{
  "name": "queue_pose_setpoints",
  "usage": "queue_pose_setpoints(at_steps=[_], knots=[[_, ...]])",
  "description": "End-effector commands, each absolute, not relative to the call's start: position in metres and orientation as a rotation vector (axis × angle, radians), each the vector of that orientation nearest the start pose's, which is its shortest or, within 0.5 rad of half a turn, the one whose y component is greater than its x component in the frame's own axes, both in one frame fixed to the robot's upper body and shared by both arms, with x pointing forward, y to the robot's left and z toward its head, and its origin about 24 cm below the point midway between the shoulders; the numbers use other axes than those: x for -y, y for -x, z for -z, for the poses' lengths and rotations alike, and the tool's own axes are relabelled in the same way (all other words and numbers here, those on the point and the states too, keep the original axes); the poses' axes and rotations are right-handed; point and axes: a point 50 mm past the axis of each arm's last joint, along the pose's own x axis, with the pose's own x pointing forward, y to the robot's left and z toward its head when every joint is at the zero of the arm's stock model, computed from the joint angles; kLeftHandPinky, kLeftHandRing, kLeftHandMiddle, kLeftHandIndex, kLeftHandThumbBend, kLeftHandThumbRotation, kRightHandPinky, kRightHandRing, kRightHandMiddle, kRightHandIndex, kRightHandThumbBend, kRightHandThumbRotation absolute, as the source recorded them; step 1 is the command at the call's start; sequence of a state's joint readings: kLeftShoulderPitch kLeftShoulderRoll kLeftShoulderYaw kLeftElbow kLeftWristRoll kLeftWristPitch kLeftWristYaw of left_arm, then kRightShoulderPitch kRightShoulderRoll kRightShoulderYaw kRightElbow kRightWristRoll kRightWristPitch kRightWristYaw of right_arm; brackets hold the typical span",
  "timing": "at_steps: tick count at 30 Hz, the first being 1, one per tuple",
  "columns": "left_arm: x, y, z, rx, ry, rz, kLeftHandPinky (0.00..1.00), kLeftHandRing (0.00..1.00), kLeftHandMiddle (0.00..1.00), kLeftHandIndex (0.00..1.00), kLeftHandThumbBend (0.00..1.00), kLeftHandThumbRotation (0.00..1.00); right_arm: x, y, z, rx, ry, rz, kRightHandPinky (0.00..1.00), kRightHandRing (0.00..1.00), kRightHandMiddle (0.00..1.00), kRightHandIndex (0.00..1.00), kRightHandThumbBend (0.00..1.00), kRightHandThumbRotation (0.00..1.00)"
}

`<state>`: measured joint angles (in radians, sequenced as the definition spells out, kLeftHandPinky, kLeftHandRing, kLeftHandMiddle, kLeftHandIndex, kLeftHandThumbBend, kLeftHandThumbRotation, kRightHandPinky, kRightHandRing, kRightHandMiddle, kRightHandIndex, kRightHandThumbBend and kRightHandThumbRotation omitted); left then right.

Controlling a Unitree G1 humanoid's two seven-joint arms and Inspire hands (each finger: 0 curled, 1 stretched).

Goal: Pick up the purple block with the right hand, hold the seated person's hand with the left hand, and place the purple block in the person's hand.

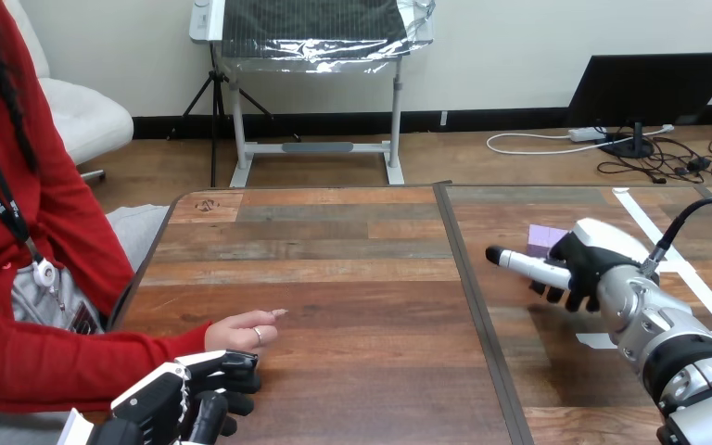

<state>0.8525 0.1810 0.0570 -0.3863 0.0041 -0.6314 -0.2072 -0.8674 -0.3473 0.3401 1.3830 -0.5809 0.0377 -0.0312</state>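
Note:
The purple block lies on the right half of the table, toward the back. My right hand is right in front of it and covers its near right part. Whether the hand grips the block I cannot tell. The person's hand rests on the table at the left, near the front edge. My left hand comes up from the bottom left and sits just on the near side of that hand, by the wrist, held well above the table; whether it touches the person's hand I cannot tell. It has no hold on it.
The wooden table has a dark seam running front to back between its two halves. White tape strips cross the right half behind my right arm. The person's red sleeve lies along the left front edge.

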Motion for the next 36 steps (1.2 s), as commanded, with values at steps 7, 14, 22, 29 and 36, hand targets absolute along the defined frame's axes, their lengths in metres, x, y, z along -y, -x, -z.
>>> queue_pose_setpoints(at_steps=[7, 14, 22, 29, 36], knots=[[-0.192, -0.085, -0.066, 0.206, -0.302, 0.132, 0.57, 0.64, 0.67, 0.68, 0.41, 0.83, 0.223, -0.376, -0.047, -0.402, 1.167, -0.031, 0.33, 0.4, 0.42, 0.4, 0.73, 1.0], [-0.191, -0.086, -0.066, 0.207, -0.301, 0.135, 0.57, 0.64, 0.67, 0.68, 0.39, 0.83, 0.223, -0.377, -0.051, -0.366, 1.182, -0.003, 0.18, 0.24, 0.28, 0.31, 0.74, 1.0], [-0.19, -0.087, -0.065, 0.209, -0.301, 0.14, 0.57, 0.64, 0.67, 0.68, 0.39, 0.83, 0.223, -0.378, -0.054, -0.324, 1.174, 0.03, 0.07, 0.12, 0.17, 0.24, 0.77, 1.0], [-0.19, -0.088, -0.065, 0.214, -0.311, 0.143, 0.57, 0.64, 0.67, 0.68, 0.39, 0.84, 0.224, -0.378, -0.055, -0.3, 1.165, 0.049, 0.07, 0.12, 0.18, 0.25, 0.79, 1.0], [-0.189, -0.089, -0.064, 0.209, -0.307, 0.141, 0.57, 0.64, 0.67, 0.67, 0.38, 0.84, 0.221, -0.38, -0.059, -0.257, 1.155, 0.07, 0.06, 0.1, 0.16, 0.22, 0.82, 0.99]])
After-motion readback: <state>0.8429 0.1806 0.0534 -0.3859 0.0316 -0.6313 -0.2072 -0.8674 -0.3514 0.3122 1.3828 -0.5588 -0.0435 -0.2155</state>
